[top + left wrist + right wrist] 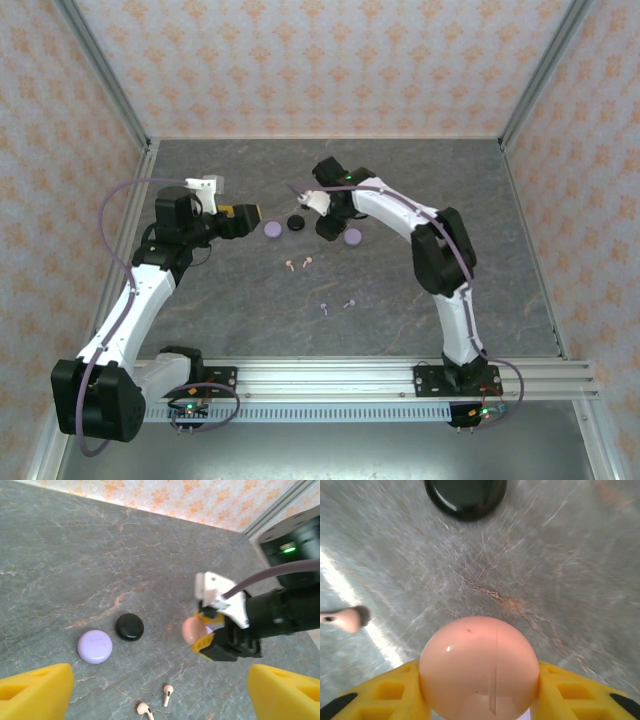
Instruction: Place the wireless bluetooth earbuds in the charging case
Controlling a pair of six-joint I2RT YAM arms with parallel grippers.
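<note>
Lying nearest the arm bases, well on the near side of the black case (295, 223), are the lavender earbuds (324, 308). The pink earbuds (168, 694) rest closer to the black case, still on its near side, loose on the table (420, 180) and not yet in any case. A lavender case (94, 646) sits just left of the black case. A second lavender case (351, 237) sits to its right. Just right of the black case, the right hand (201, 630) grips the pink case (479, 665) between its yellow fingers, probably to steady it for the matching pink buds. Left of the black case, the left hand (245, 214) stands wide open and empty, seemingly ready to assist.
</note>
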